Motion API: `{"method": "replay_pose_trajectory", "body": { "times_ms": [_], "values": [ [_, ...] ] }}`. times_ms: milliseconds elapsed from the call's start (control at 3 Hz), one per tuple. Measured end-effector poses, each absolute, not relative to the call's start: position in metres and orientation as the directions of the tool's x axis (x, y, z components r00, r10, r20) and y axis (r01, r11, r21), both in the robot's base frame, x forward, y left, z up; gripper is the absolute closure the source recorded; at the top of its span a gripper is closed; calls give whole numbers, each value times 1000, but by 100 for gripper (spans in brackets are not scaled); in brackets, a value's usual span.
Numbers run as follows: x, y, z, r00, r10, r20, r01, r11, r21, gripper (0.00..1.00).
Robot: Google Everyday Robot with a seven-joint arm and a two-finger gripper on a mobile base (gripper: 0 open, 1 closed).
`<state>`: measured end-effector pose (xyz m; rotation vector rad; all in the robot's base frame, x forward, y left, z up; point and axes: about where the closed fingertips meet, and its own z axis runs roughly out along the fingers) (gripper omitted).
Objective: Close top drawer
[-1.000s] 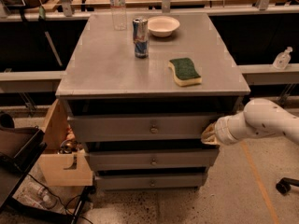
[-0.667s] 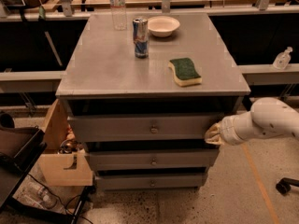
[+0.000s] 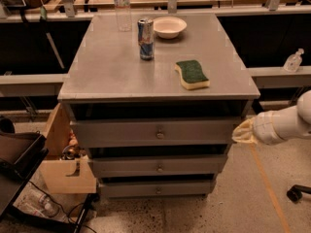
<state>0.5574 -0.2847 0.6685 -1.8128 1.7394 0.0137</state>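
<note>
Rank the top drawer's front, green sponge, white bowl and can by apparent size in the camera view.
1. top drawer front
2. green sponge and white bowl look alike; bowl sits farther back, so unranked
3. can
The pincer is at the drawer's right end.

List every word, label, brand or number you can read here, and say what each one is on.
Nothing here can be read as text.
Can: it has printing, but the wording is too blurred to read.
Water bottle: the label is too blurred to read.
Top drawer and the gripper at the right end of its front: no markings visible.
</note>
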Motion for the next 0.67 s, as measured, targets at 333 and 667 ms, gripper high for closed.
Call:
{"method": "replay_pose_trajectory", "body": {
  "times_ms": [333, 667],
  "values": [
    [547, -319, 707, 67, -904, -422, -901, 127, -415, 100],
    [520, -355, 745, 6, -901, -435, -871, 208, -445, 100]
  ]
}}
